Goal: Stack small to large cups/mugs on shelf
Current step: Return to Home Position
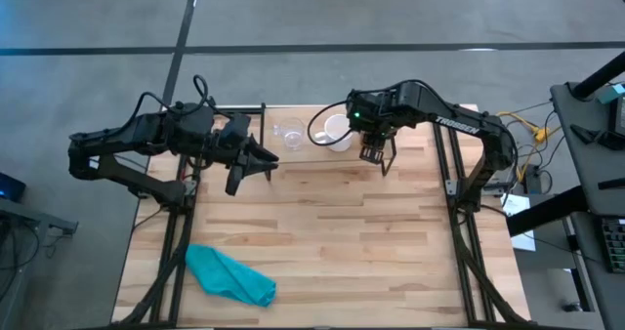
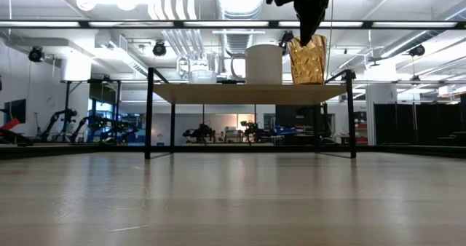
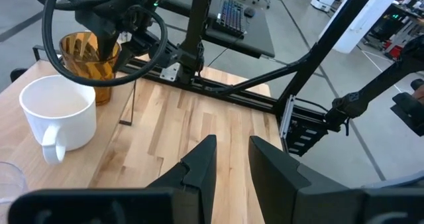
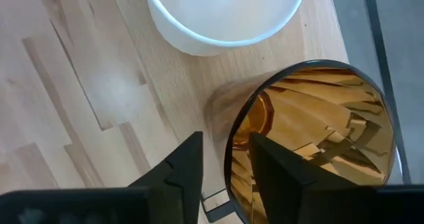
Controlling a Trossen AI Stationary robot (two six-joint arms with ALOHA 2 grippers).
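The shelf (image 2: 247,93) stands along the far edge of the counter (image 1: 342,262) with all three vessels on its board, so the main risk is how the right arm pulls away. The amber cup (image 2: 307,60), the biggest and nearest the board's right end, is most exposed. The right claw (image 4: 225,144) hangs straight over it, released, its fingers straddling the cup's wall at the rim with a gap on either side. A sideways pull before the tips clear the rim would likely hook the wall and tip the cup, or drag it off the board's end. The white mug (image 2: 263,64) stands just beside it at mid-board, and a shoved cup would knock into it. The clear glass cup (image 2: 202,76), toward the left end, looks light. The left claw (image 1: 256,164) waits near it, released and empty, over the counter's far left part, and a careless swing there could topple the glass.
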